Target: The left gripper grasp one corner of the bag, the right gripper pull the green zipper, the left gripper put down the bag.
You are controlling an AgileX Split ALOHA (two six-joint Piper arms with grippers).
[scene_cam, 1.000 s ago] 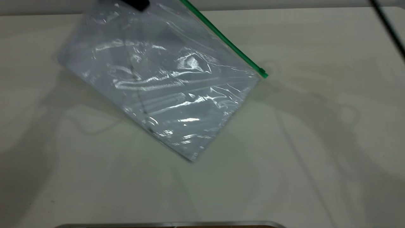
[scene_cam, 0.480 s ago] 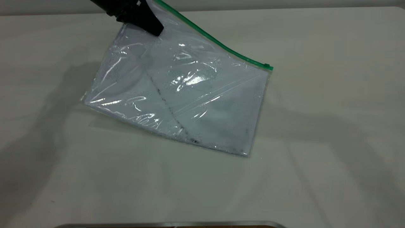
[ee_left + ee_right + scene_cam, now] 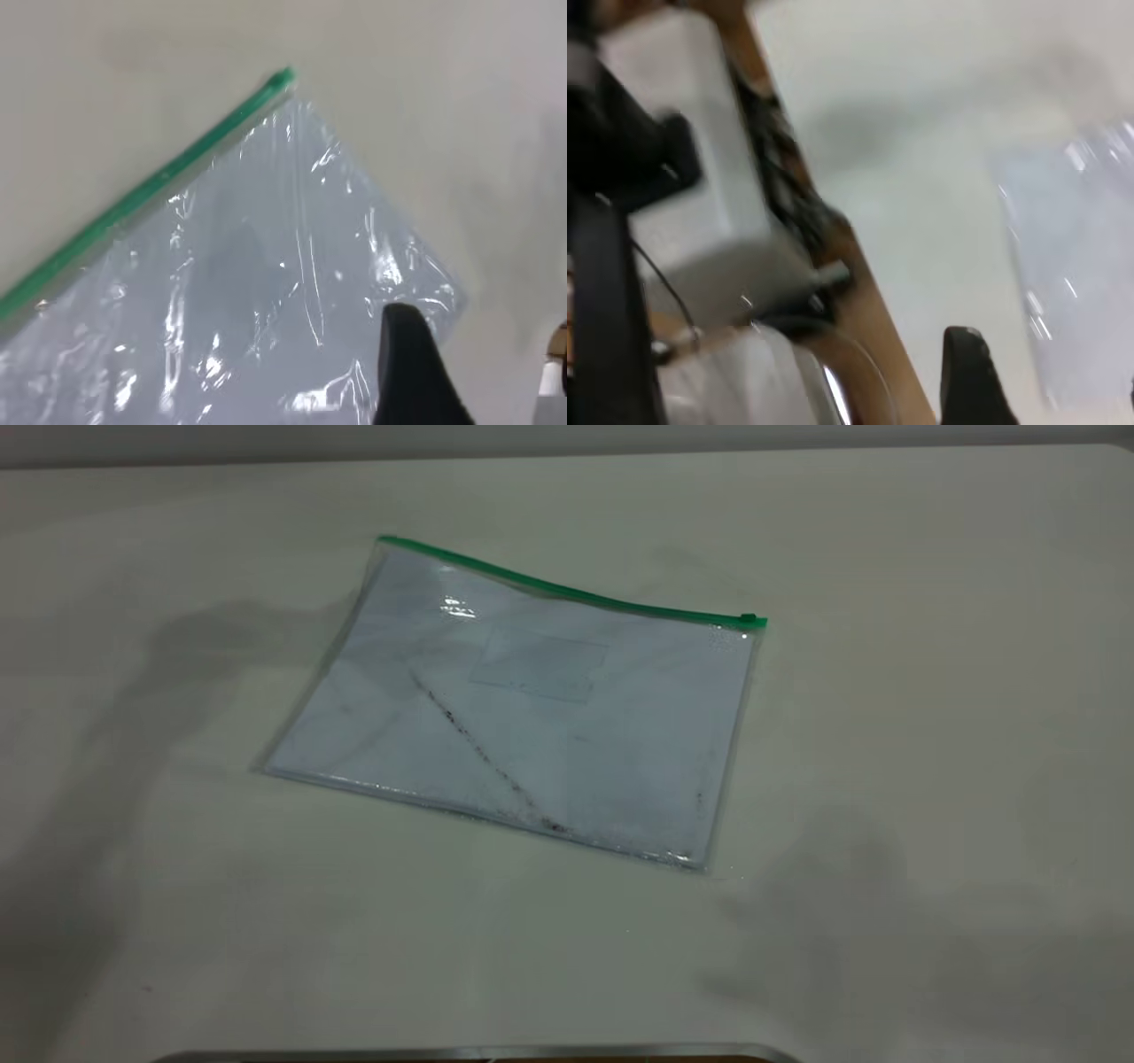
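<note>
Left claw clear above the flat bag, open; right claw likewise

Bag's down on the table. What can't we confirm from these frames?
- Left end effector: left wrist view shows one finger only, cut off by the frame edge; open, but how wide can't be seen. Absent from the exterior view.
- Right end effector: right wrist view is motion-blurred, one finger visible.
- Green zipper on the bag: sealed or not, too fine to tell.
</note>
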